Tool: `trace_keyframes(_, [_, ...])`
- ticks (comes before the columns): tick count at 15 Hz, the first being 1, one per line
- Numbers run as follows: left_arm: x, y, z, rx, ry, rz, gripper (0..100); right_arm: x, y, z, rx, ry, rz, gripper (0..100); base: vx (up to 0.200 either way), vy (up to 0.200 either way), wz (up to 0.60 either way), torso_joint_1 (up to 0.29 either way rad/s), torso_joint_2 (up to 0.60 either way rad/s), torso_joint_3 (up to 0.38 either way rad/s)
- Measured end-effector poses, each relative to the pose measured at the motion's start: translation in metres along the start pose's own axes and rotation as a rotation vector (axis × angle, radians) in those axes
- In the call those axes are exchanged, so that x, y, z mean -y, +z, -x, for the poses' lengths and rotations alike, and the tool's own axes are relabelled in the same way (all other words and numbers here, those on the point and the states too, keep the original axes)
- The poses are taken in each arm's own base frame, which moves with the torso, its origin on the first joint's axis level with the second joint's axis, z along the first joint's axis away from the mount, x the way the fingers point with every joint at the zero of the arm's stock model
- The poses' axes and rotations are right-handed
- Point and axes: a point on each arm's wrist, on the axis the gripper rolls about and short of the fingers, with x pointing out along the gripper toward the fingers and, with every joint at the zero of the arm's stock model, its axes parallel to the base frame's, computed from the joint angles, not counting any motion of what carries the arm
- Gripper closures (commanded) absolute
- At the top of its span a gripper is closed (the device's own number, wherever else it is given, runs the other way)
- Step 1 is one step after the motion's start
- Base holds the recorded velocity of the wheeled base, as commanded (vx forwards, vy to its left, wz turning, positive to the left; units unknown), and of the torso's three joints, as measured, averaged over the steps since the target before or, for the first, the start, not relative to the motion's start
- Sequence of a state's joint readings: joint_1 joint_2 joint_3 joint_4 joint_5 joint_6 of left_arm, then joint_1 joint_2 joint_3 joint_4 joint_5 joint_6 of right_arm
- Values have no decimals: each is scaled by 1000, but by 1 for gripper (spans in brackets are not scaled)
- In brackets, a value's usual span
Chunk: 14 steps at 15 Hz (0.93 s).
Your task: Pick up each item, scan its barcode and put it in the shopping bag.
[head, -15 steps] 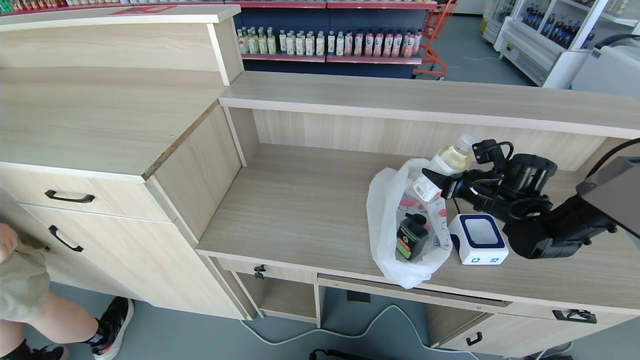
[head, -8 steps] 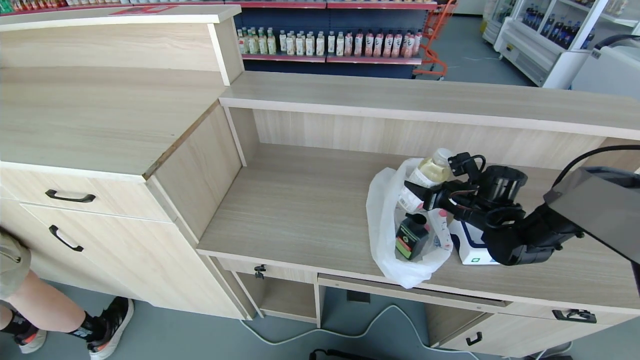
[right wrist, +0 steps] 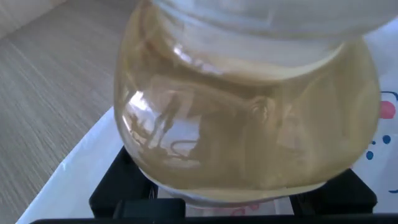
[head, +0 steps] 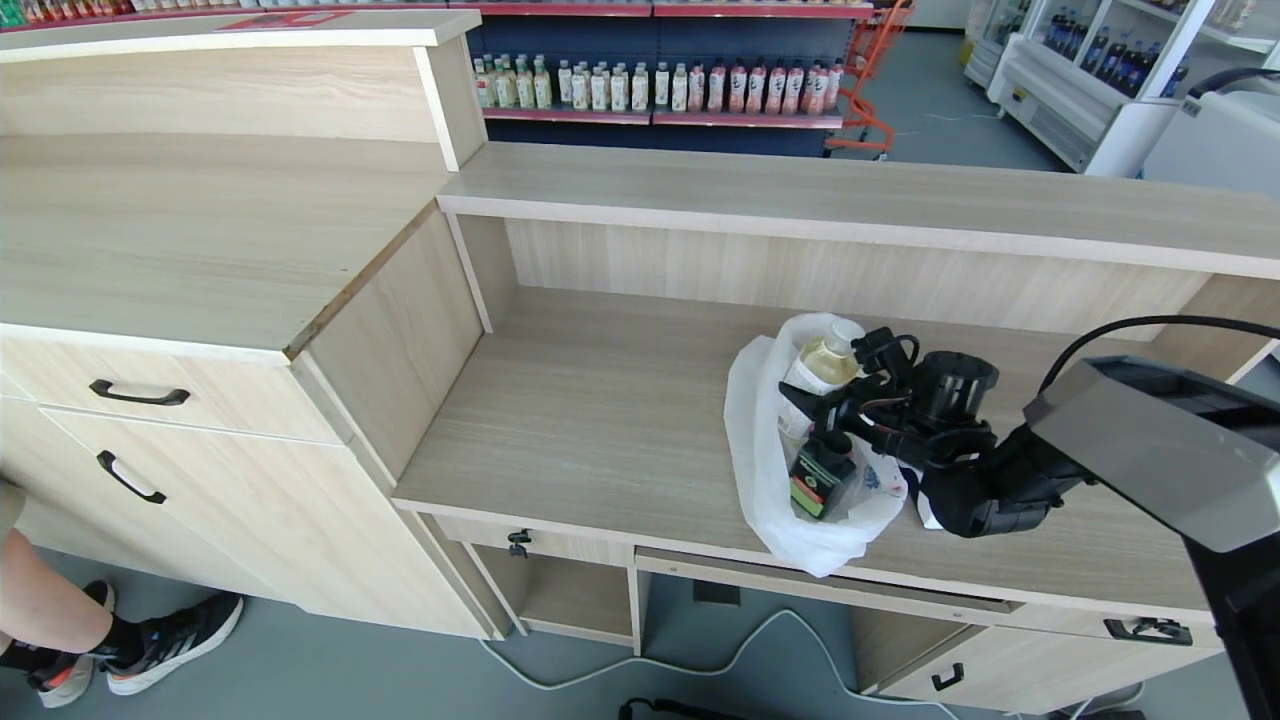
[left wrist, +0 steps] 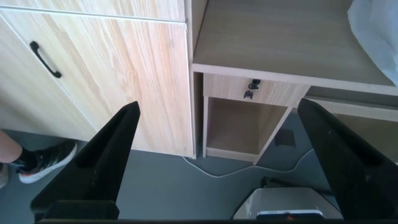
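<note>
Right end effector (head: 812, 405) grips the bottle (head: 826, 362) in the shopping bag (head: 760, 470) mouth — left end effector (left wrist: 219, 111) spread wide.

No legible print anywhere (bottle (head: 822, 365) label too small)

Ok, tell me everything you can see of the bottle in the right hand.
The bottle is clear plastic holding pale yellow liquid, with a white cap and a white label round its lower half. It is tilted, cap end uppermost, its lower end down in the mouth of the shopping bag. The right hand is shut on its labelled part. Just below it in the bag stands a dark item; whether they touch I cannot tell.
</note>
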<state>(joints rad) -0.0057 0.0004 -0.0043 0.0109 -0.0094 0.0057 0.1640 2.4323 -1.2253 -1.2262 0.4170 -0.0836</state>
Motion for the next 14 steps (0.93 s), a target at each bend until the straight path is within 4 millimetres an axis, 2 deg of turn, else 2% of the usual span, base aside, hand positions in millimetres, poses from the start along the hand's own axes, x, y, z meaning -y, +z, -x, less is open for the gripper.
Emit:
trace_keyframes(6, [0,0,0,0,0,0,0,21,-15,4,-38,-43,13,100,0,0,0,0,0,0])
trace_keyframes(14, [0,0,0,0,0,0,0,25,-28,1,-55,-32,89,100,0,0,0,0,0,0])
